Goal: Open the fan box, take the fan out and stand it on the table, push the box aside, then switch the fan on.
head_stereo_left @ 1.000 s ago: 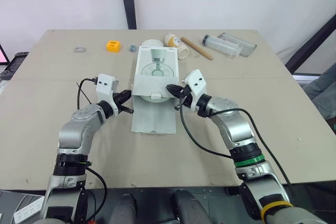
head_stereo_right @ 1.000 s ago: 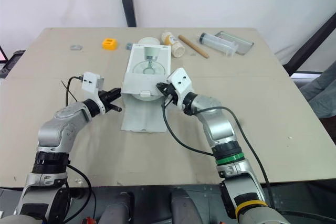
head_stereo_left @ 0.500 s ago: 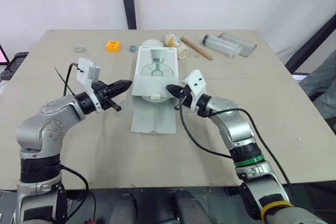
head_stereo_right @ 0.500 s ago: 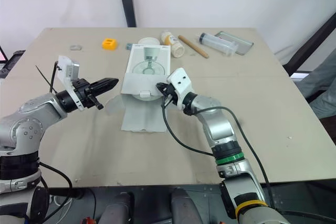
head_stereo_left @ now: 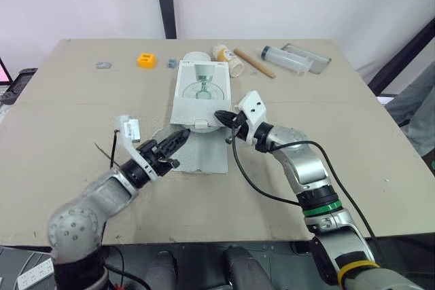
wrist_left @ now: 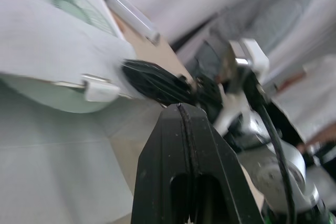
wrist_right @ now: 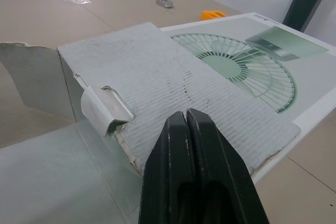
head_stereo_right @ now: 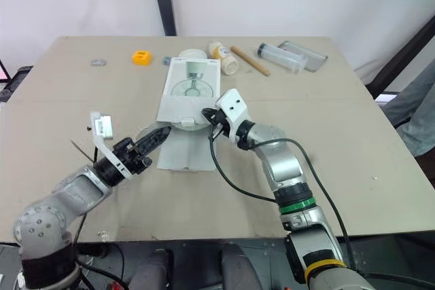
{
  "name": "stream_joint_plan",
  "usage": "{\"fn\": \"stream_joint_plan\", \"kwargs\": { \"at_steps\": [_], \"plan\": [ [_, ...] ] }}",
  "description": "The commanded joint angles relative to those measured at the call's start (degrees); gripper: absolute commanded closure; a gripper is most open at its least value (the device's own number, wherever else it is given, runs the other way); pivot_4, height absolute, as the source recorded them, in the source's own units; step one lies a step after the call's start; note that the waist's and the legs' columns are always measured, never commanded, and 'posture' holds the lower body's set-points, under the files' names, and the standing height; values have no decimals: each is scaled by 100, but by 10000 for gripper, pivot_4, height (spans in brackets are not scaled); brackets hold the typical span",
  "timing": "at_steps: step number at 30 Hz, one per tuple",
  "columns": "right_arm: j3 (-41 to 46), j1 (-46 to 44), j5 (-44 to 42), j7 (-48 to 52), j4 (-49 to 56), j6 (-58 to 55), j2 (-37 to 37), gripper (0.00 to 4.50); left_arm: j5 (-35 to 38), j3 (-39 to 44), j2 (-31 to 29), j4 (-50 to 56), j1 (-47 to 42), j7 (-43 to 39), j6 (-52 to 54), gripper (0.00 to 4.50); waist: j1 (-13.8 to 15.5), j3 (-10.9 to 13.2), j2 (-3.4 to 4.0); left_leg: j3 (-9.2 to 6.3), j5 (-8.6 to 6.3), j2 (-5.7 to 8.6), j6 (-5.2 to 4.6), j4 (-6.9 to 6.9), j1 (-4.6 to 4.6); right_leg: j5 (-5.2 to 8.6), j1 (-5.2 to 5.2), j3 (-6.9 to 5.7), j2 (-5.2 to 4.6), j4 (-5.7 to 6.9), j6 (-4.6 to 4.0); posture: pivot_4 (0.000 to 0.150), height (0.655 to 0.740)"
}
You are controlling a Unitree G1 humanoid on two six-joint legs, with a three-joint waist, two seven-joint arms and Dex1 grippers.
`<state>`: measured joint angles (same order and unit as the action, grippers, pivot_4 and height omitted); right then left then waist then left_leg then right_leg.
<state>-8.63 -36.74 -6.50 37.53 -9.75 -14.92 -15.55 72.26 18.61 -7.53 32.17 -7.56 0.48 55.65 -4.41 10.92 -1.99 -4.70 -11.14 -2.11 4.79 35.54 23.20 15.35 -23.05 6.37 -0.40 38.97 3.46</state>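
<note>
The white fan box (head_stereo_left: 201, 90) lies flat mid-table, a green fan picture on its top. Its long front flap (head_stereo_left: 199, 155) is folded down onto the table, and a pale rounded shape (head_stereo_left: 202, 125) shows in the open mouth. My left gripper (head_stereo_left: 181, 137) is shut and empty, its tips over the flap's left edge, just in front of the box's left corner. My right gripper (head_stereo_left: 219, 116) is shut with nothing held and sits against the box's front right corner. In the right wrist view its fingertips (wrist_right: 186, 116) point at the upper flap with its white tab (wrist_right: 107, 109).
Along the far edge lie a small metal piece (head_stereo_left: 102, 65), an orange block (head_stereo_left: 146, 60), a white round container (head_stereo_left: 197, 56), a jar (head_stereo_left: 229, 58), a wooden stick (head_stereo_left: 255, 62) and a clear tube (head_stereo_left: 289, 59). A person (head_stereo_left: 416, 110) stands at the right.
My left arm has swung down and in from the left, so its shut gripper now points over the flap's left edge. The right gripper and the box have stayed put.
</note>
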Motion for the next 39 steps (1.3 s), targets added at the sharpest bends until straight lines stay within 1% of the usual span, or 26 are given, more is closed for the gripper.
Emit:
{"fn": "stream_joint_plan", "kwargs": {
  "at_steps": [1, 4, 9, 18, 22, 23, 24, 25, 27, 28, 29, 30, 33, 39],
  "plan": [
    [-85, 36, 50, 89, -90, -33, -27, 44680, 124, 95, 105, -18, 370, 363, -382, 45000, 0, 0, 0, 0, 0, -1, 0, 0, 0, 2, 0, 0, 1, -1, 3, 1500, 7400],
    [-105, 18, 64, 118, -116, -24, -18, 44680, 253, 15, 124, -189, 538, 442, -505, 45000, 9, -3, -5, 0, 0, 2, 0, 1, 1, 10, 2, -1, -1, -3, 16, 1500, 7400],
    [-128, -16, 85, 141, -164, -10, 10, 44680, 133, -414, 33, -398, 670, 182, -504, 45000, 7, -5, -7, 0, 0, 2, 0, 0, 0, 14, 2, -1, 0, -5, 20, 1500, 7400],
    [-124, -60, 114, 166, -194, -19, 21, 44680, 322, -669, 55, -1420, 49, -147, -465, 45000, 3, -5, -8, 0, 0, 1, 0, -1, 0, 13, 2, -2, 2, -7, 20, 1500, 7400],
    [-93, -52, 121, 163, -159, -41, -15, 44680, 155, -884, -43, -1722, -127, -477, -381, 45000, 1, -5, -8, 0, 0, 1, 0, -2, 0, 13, 2, -2, 3, -8, 20, 1500, 7400],
    [-81, -43, 121, 158, -142, -50, -27, 45000, 112, -921, -63, -1783, -182, -535, -378, 39616, 2, -5, -8, 0, 0, 2, 0, -2, 0, 14, 2, -2, 2, -8, 20, 1500, 7400],
    [-74, -38, 123, 155, -133, -55, -37, 45000, 21, -950, -90, -1847, -235, -578, -408, 37907, 2, -5, -8, 0, 0, 2, 0, -1, 1, 14, 2, -2, 2, -8, 20, 1500, 7400],
    [-70, -33, 126, 152, -129, -57, -45, 45000, -74, -971, -116, -1902, -279, -618, -447, 34559, 2, -5, -8, 0, 0, 2, 0, -1, 1, 14, 2, -2, 2, -8, 20, 1500, 7400],
    [-59, -13, 127, 142, -108, -70, -62, 45000, -280, -976, -118, -2070, -399, -723, -568, 27556, 1, -5, -8, 0, 0, 2, 0, -2, 0, 13, 2, -2, 2, -8, 20, 1500, 7400],
    [-54, -3, 126, 137, -94, -79, -68, 45000, -364, -972, -95, -2145, -455, -774, -629, 22451, 1, -5, -8, 0, 0, 2, 0, -2, 0, 13, 2, -2, 2, -8, 20, 1500, 7400],
    [-52, 2, 125, 133, -85, -87, -71, 45000, -425, -967, -76, -2195, -491, -814, -666, 20610, 2, -5, -8, 0, 0, 2, 0, -2, 0, 14, 2, -2, 2, -8, 21, 1500, 7400],
    [-52, 9, 123, 131, -71, -95, -75, 45000, -518, -988, -37, -2269, -538, -839, -712, 16645, 2, -5, -8, 0, 0, 2, 0, -2, 1, 14, 2, -2, 2, -9, 21, 1500, 7400],
    [-55, 18, 126, 123, -54, -106, -77, 45000, -751, -1032, 81, -2416, -602, -890, -808, 7338, 3, -5, -8, 0, 0, 2, 0, -2, 2, 14, 2, -2, 2, -10, 21, 1500, 7400],
    [-57, 18, 127, 100, -39, -127, -67, 45000, -1025, -966, 191, -2630, -673, -986, -869, 7338, 3, -5, -8, 0, 0, 2, 0, -2, 1, 14, 2, -2, 2, -10, 21, 1500, 7400]
  ]
}}
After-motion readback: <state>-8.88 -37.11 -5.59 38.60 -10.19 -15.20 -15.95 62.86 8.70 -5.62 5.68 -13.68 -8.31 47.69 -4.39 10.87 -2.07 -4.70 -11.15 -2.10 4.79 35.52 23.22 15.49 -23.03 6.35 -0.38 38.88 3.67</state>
